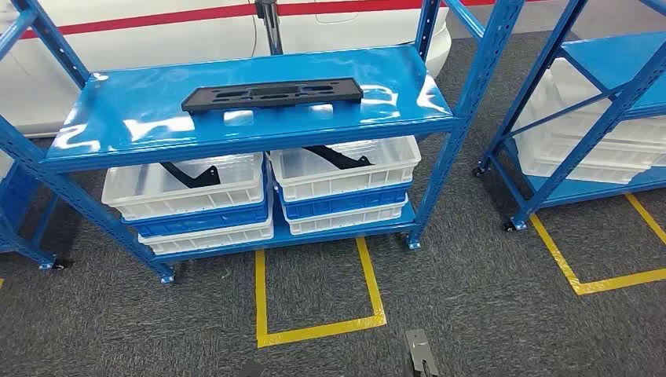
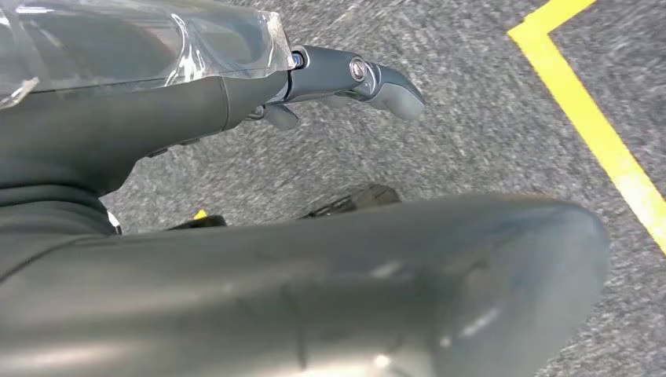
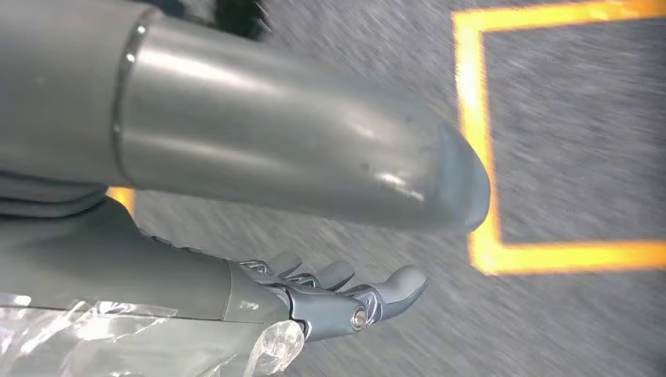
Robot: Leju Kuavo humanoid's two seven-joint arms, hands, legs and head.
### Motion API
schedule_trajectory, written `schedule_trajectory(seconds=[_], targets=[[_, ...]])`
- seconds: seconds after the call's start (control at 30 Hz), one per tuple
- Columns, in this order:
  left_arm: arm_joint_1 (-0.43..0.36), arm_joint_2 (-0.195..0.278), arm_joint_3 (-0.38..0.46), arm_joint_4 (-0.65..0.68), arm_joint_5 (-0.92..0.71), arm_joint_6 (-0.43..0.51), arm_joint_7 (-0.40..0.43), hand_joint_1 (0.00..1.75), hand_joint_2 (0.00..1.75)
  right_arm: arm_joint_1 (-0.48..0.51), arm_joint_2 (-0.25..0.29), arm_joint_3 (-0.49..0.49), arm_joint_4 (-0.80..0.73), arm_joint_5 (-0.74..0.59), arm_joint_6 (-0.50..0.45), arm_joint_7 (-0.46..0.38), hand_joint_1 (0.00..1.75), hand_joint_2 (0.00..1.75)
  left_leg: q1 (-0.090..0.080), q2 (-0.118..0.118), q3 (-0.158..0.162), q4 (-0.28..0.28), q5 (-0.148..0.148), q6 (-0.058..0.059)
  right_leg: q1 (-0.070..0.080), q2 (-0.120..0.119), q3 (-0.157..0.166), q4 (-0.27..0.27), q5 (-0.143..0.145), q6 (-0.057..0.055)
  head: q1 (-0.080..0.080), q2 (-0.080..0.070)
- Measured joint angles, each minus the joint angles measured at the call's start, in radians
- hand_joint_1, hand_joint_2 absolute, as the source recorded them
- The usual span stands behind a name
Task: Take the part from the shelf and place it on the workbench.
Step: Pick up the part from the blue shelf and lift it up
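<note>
Looking left to right, your left hand point(image 2: 345, 82) and right hand point(image 3: 330, 294) both hang loose over carpet, fingers apart, holding nothing. That black part point(image 1: 272, 94) sits well ahead of them on the shelf point(image 1: 118, 133); looks stiff, light, so grab both ends.

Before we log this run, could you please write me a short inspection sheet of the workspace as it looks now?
Surface: blue shelf, glossy top.
Job's things: black part lies flat on the top shelf, untouched.
Clutter: white and blue bins stacked beneath; black pieces in the top two.
Hands: left hand and right hand hang over the carpet, holding nothing.
Cables: nothing seen.
Surroundings: grey carpet with yellow tape; second blue rack to the right.
</note>
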State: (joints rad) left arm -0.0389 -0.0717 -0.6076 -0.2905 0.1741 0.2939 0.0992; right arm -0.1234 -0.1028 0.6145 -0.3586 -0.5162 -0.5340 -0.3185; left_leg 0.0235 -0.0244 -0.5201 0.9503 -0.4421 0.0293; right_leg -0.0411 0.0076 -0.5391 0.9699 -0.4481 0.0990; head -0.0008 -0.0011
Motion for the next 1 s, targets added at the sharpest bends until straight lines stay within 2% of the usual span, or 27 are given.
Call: schedule_trajectory(seconds=[0.07,0.17,0.2,0.23,0.27,0.33,0.37,0.4,0.43,0.5,0.53,0.57,0.6,0.7,0.73,0.77,0.83,0.87,0.9,0.93,1.0], targets=[[-0.002,0.000,-0.011,0.002,0.003,0.002,0.001,0.00,0.00,-0.005,-0.009,0.007,-0.014,0.012,-0.014,-0.003,0.00,0.00,-0.002,-0.001,-0.002,0.001,0.000,-0.006,0.002,0.003,-0.002,-0.001,-0.003,-0.014,-0.001,0.000],[-0.005,0.001,-0.040,0.008,0.009,0.008,0.003,0.00,0.00,-0.016,-0.035,0.021,-0.065,0.061,-0.050,0.001,0.00,0.00,0.002,-0.001,-0.002,0.000,0.000,-0.019,0.008,0.003,-0.005,-0.001,-0.004,-0.044,-0.003,0.000],[-0.006,0.001,-0.049,0.010,0.011,0.009,0.003,0.00,0.00,-0.017,-0.042,0.025,-0.085,0.080,-0.058,0.006,0.00,0.00,0.003,0.002,-0.008,0.015,-0.010,-0.023,0.009,0.001,-0.004,-0.002,-0.004,-0.052,-0.003,0.000],[-0.007,0.001,-0.057,0.011,0.012,0.010,0.002,0.00,0.00,-0.017,-0.051,0.029,-0.107,0.099,-0.065,0.013,0.00,0.00,0.004,0.006,-0.025,0.052,-0.030,-0.025,0.009,-0.002,-0.004,-0.003,-0.003,-0.058,-0.004,0.000],[-0.009,0.001,-0.066,0.012,0.013,0.011,0.002,0.00,0.00,-0.017,-0.060,0.032,-0.129,0.119,-0.072,0.021,0.00,0.00,0.004,0.010,-0.054,0.114,-0.061,-0.026,0.011,-0.005,-0.003,-0.003,-0.004,-0.064,-0.005,0.000],[-0.011,0.001,-0.083,0.014,0.015,0.012,0.003,0.00,0.00,-0.015,-0.076,0.037,-0.175,0.161,-0.081,0.039,0.00,0.00,0.001,0.013,-0.130,0.267,-0.121,-0.025,0.017,-0.008,-0.003,-0.003,-0.006,-0.070,-0.006,0.000],[-0.011,0.001,-0.090,0.016,0.016,0.013,0.003,0.00,0.00,-0.014,-0.085,0.039,-0.199,0.183,-0.084,0.050,0.00,0.00,0.000,0.013,-0.158,0.317,-0.132,-0.023,0.021,-0.009,-0.002,-0.003,-0.007,-0.072,-0.006,0.000],[-0.011,0.001,-0.098,0.018,0.017,0.013,0.002,0.00,0.00,-0.014,-0.092,0.041,-0.223,0.205,-0.085,0.060,0.00,0.00,-0.003,0.013,-0.167,0.326,-0.123,-0.019,0.024,-0.009,0.001,-0.003,-0.009,-0.074,-0.006,0.000],[-0.011,0.001,-0.105,0.019,0.018,0.014,0.002,0.00,0.00,-0.014,-0.100,0.042,-0.249,0.227,-0.086,0.072,0.00,0.00,-0.006,0.013,-0.155,0.292,-0.094,-0.012,0.027,-0.009,0.004,-0.003,-0.011,-0.075,-0.006,0.000],[-0.014,0.002,-0.116,0.021,0.021,0.015,0.001,0.00,0.00,-0.014,-0.113,0.043,-0.303,0.273,-0.086,0.094,0.00,0.00,-0.017,0.015,-0.091,0.144,-0.019,0.010,0.032,-0.009,0.013,-0.003,-0.015,-0.076,-0.006,0.000],[-0.015,0.003,-0.122,0.022,0.023,0.015,0.000,0.00,0.00,-0.014,-0.119,0.044,-0.331,0.297,-0.084,0.106,0.00,0.00,-0.022,0.018,-0.063,0.078,0.007,0.019,0.034,-0.009,0.015,-0.003,-0.018,-0.074,-0.006,0.000],[-0.017,0.003,-0.128,0.023,0.025,0.016,0.000,0.00,0.00,-0.015,-0.127,0.044,-0.359,0.320,-0.083,0.118,0.00,0.00,-0.027,0.019,-0.047,0.038,0.019,0.024,0.035,-0.009,0.015,-0.003,-0.019,-0.072,-0.006,0.000],[-0.018,0.004,-0.134,0.024,0.026,0.016,-0.001,0.00,0.00,-0.015,-0.134,0.044,-0.385,0.342,-0.081,0.129,0.00,0.00,-0.030,0.021,-0.042,0.023,0.018,0.026,0.035,-0.009,0.014,-0.003,-0.020,-0.068,-0.005,0.000],[-0.019,0.005,-0.148,0.027,0.028,0.018,-0.002,0.00,0.00,-0.014,-0.159,0.045,-0.471,0.409,-0.074,0.164,0.00,0.00,-0.026,0.019,-0.038,0.007,0.025,0.030,0.032,-0.011,0.011,0.002,-0.029,-0.052,-0.005,0.000],[-0.020,0.005,-0.153,0.028,0.029,0.019,-0.002,0.00,0.00,-0.014,-0.167,0.046,-0.502,0.433,-0.071,0.175,0.00,0.00,-0.023,0.018,-0.034,0.000,0.028,0.033,0.032,-0.010,0.000,0.028,-0.047,-0.047,-0.005,0.000],[-0.022,0.005,-0.158,0.029,0.029,0.019,-0.002,0.00,0.00,-0.014,-0.175,0.047,-0.532,0.456,-0.066,0.187,0.00,0.00,-0.020,0.018,-0.030,-0.004,0.030,0.036,0.031,-0.009,-0.021,0.077,-0.075,-0.044,-0.004,0.000],[-0.024,0.004,-0.168,0.029,0.031,0.018,-0.003,0.00,0.00,-0.014,-0.188,0.049,-0.587,0.500,-0.053,0.208,0.00,0.00,-0.020,0.017,-0.028,-0.005,0.030,0.040,0.030,-0.008,-0.091,0.218,-0.140,-0.037,-0.003,0.000],[-0.025,0.004,-0.172,0.029,0.032,0.018,-0.004,0.00,0.00,-0.014,-0.195,0.050,-0.616,0.521,-0.045,0.220,0.00,0.00,-0.020,0.017,-0.028,-0.005,0.029,0.041,0.028,-0.008,-0.119,0.273,-0.155,-0.034,-0.003,0.000],[-0.025,0.004,-0.176,0.030,0.033,0.017,-0.005,0.00,0.00,-0.015,-0.202,0.052,-0.646,0.543,-0.036,0.231,0.00,0.00,-0.020,0.015,-0.027,-0.005,0.028,0.040,0.027,-0.008,-0.131,0.290,-0.149,-0.031,-0.003,0.000],[-0.025,0.004,-0.181,0.030,0.034,0.017,-0.005,0.00,0.00,-0.016,-0.209,0.053,-0.676,0.565,-0.026,0.242,0.00,0.00,-0.018,0.012,-0.025,-0.004,0.027,0.038,0.025,-0.008,-0.121,0.265,-0.123,-0.029,-0.003,0.000],[-0.025,0.004,-0.189,0.031,0.037,0.016,-0.006,0.00,0.00,-0.022,-0.222,0.054,-0.733,0.609,-0.004,0.264,0.00,0.00,-0.015,0.008,-0.018,-0.002,0.021,0.030,0.018,-0.008,-0.056,0.122,-0.044,-0.025,-0.002,0.000]])
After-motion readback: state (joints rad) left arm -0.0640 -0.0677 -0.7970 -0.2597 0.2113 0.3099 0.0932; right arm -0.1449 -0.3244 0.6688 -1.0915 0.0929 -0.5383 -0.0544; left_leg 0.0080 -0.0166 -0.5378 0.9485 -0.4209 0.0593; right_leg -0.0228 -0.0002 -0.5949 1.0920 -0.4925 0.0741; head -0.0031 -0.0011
